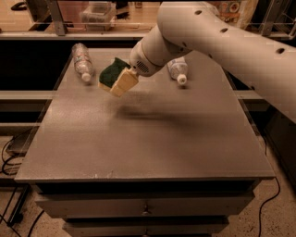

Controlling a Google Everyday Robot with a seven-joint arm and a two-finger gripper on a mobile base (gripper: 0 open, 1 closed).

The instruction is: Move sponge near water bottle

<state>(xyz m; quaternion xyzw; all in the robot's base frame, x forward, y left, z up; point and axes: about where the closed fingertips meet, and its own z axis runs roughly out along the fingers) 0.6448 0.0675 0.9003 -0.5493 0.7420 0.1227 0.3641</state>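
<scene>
The sponge (pixel 110 72), dark green on top over pale yellow foam, is held in the air above the back left part of the table (pixel 138 139). My gripper (pixel 120 82) is starting to open on it, with its pale fingers around the sponge's right side. The water bottle (pixel 82 62), clear and ribbed with a white cap, lies on its side at the table's back left, a short way left of the sponge. The sponge casts a shadow on the table below and to its right.
A second bottle (pixel 177 69) with a white cap lies at the back middle, partly hidden by my arm (pixel 222 41). A clear plastic container (pixel 97 13) stands on the counter behind the table. Cables (pixel 9 157) lie on the floor at left.
</scene>
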